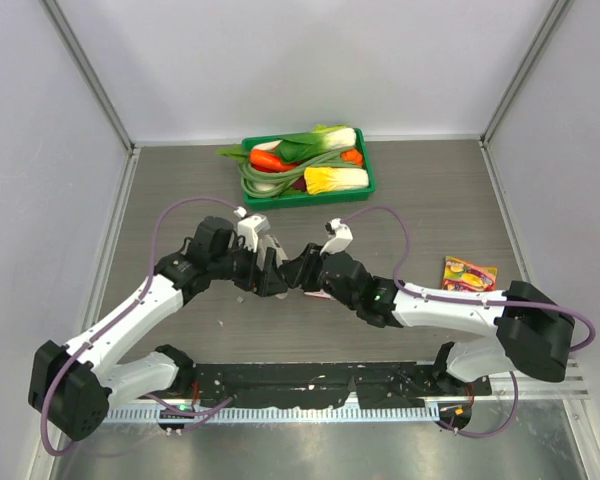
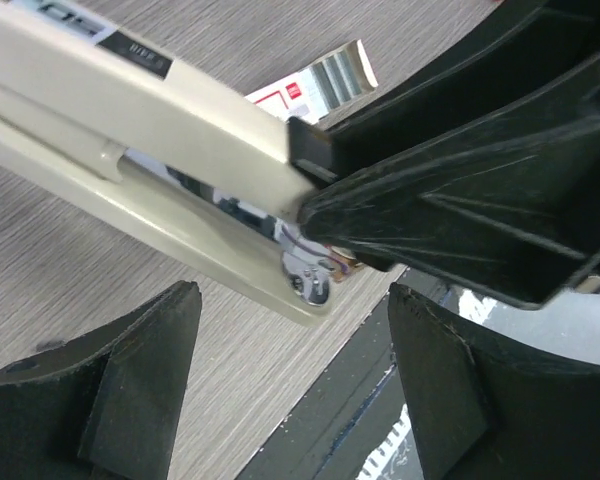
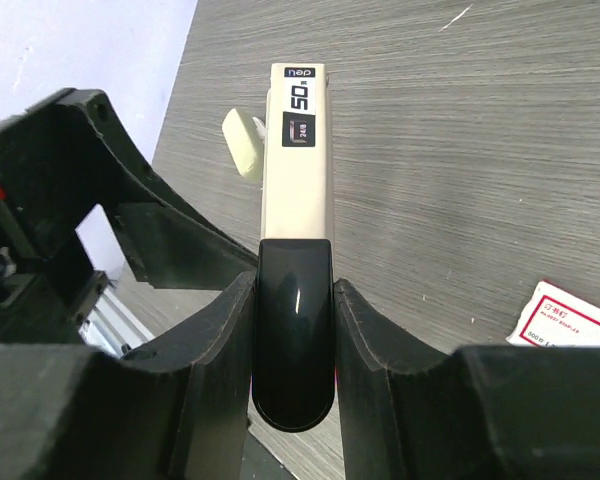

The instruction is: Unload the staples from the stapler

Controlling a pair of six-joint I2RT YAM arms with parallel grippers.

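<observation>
Wood-grain table point(image 1: 430, 180): unloading unfinished.
My right gripper point(image 3: 293, 330) clamps the stapler point(image 3: 298, 170); left gripper point(image 2: 292, 330) gapes empty beside it; staples visible in a box on the table.

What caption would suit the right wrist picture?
Right gripper clamped on the black end of the stapler, which points away across the table.

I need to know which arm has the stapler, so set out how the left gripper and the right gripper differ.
The right gripper is shut on the black end of the stapler; the left gripper stands open and holds nothing. The right gripper's fingers press both sides of the stapler; the left gripper's fingers stand clear of it. Both are black two-finger grippers, meeting at the stapler.
</observation>
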